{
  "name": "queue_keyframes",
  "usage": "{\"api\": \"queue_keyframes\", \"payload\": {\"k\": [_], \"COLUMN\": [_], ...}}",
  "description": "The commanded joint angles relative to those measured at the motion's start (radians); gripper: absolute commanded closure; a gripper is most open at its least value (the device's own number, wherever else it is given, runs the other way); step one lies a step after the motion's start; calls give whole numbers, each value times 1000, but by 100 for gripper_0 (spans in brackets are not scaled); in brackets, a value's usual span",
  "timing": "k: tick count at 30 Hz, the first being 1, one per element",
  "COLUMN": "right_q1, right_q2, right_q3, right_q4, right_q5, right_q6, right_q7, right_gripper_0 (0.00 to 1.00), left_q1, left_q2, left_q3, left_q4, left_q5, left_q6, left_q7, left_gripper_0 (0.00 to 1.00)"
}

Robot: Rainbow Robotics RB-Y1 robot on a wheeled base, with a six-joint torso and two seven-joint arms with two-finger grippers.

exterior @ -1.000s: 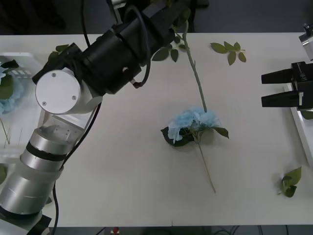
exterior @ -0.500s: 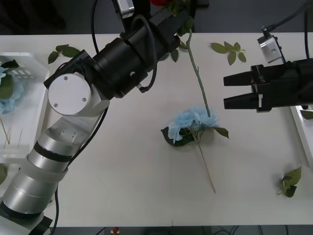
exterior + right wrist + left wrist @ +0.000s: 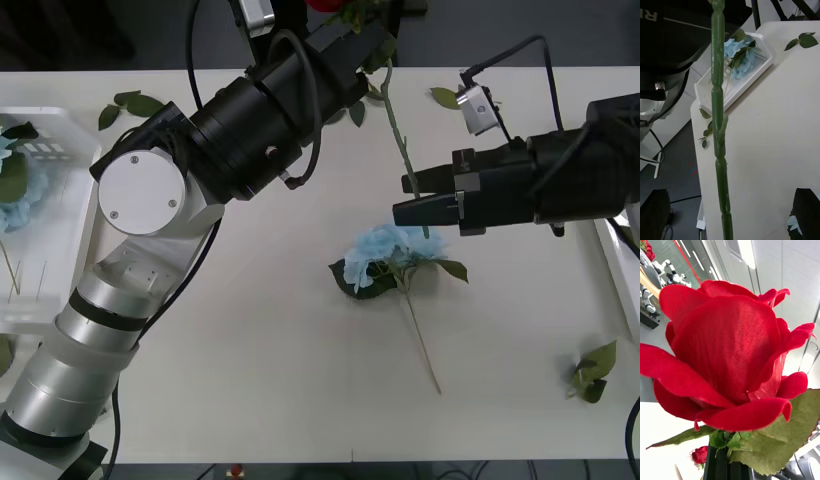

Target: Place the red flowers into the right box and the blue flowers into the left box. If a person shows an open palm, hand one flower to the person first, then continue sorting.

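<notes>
The red rose (image 3: 726,363) was up in the air past the far edge of the table, its head right in front of the left wrist camera and its long green stem (image 3: 402,150) hanging down over the table toward a blue flower (image 3: 392,250) lying flat mid-table. The left gripper (image 3: 362,28) was holding it up near the head, though I couldn't tell how its fingers sat. The right gripper (image 3: 408,198) was spread open with its black fingers either side of the lower stem, not touching yet as far as I could see. Looked to me like a handover so the rose could go to the right box (image 3: 618,250). To do it well I'd close squarely on the stem, above the blue flower so it doesn't get nudged, and only release the left once the right has it firm. The left box (image 3: 60,215) already had blue blooms in it.
</notes>
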Motion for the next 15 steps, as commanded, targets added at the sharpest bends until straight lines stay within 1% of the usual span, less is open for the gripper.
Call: {"api": "queue_keyframes", "payload": {"k": [1, 3, 4, 5, 6, 7, 10, 12, 15], "right_q1": [-39, -43, -44, -46, -46, -47, -52, -55, -56], "right_q2": [27, 30, 33, 35, 38, 41, 47, 50, 52], "right_q3": [14, 23, 29, 31, 37, 38, 49, 54, 54], "right_q4": [-37, -37, -37, -37, -37, -37, -37, -37, -37], "right_q5": [2, 4, 2, 2, 2, 6, 12, 13, 13], "right_q6": [-37, -43, -46, -47, -50, -52, -63, -64, -64], "right_q7": [-51, -56, -59, -60, -68, -71, -80, -88, -92], "right_gripper_0": [33, 43, 53, 58, 75, 83, 94, 99, 100], "left_q1": [-42, -42, -42, -42, -42, -42, -42, -42, -42], "left_q2": [-5, -5, -5, -5, -5, -5, -5, -5, -5], "left_q3": [10, 12, 12, 12, 12, 12, 10, 10, 10], "left_q4": [-14, -14, -14, -14, -14, -14, -14, -14, -14], "left_q5": [13, 13, 13, 13, 13, 13, 13, 13, 13], "left_q6": [-6, -6, -6, -6, -6, -6, -6, -6, -6], "left_q7": [-20, -20, -20, -20, -20, -21, -21, -21, -21], "left_gripper_0": [100, 100, 100, 100, 100, 100, 100, 100, 100]}}
